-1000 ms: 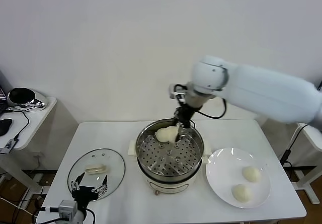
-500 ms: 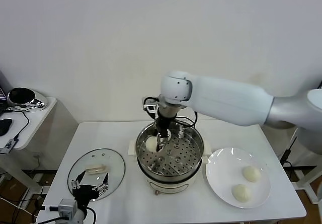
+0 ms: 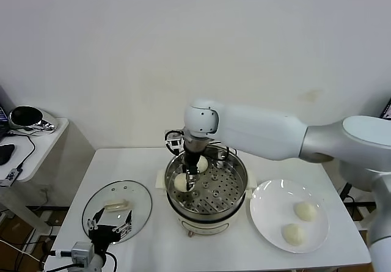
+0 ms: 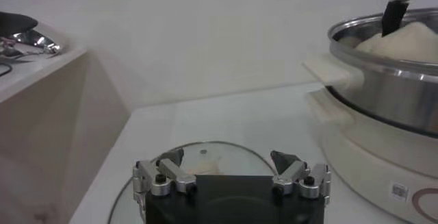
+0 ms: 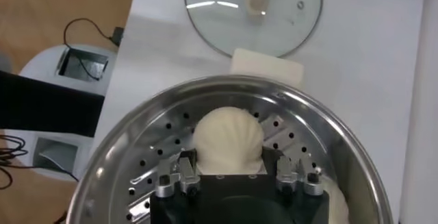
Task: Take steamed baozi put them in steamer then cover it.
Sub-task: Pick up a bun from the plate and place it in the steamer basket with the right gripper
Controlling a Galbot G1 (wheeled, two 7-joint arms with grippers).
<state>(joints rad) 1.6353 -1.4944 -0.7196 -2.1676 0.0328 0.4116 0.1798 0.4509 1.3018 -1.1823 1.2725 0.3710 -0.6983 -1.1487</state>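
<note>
My right gripper (image 3: 187, 181) reaches down into the steel steamer (image 3: 243, 185) and is shut on a cream-white baozi (image 3: 180, 183), low over the perforated tray at its front-left. In the right wrist view the baozi (image 5: 227, 138) sits between the fingers of the gripper (image 5: 229, 162). A second baozi (image 3: 201, 163) lies on the tray behind it. Two more baozi (image 3: 305, 211) (image 3: 294, 233) lie on the white plate (image 3: 273, 203). The glass cover (image 3: 117, 211) lies flat on the table left of the steamer. My left gripper (image 4: 229, 158) is open well above the cover's near edge.
The steamer's white side handle (image 4: 330, 73) juts toward the cover. A side table (image 3: 30, 131) with a shiny metal object stands at the far left. The plate sits close to the steamer's right side. Cables hang off the table's left edge.
My right gripper has carried the baozi from the back of the steamer leftward and down to the front-left of the tray. The left gripper has not moved.
</note>
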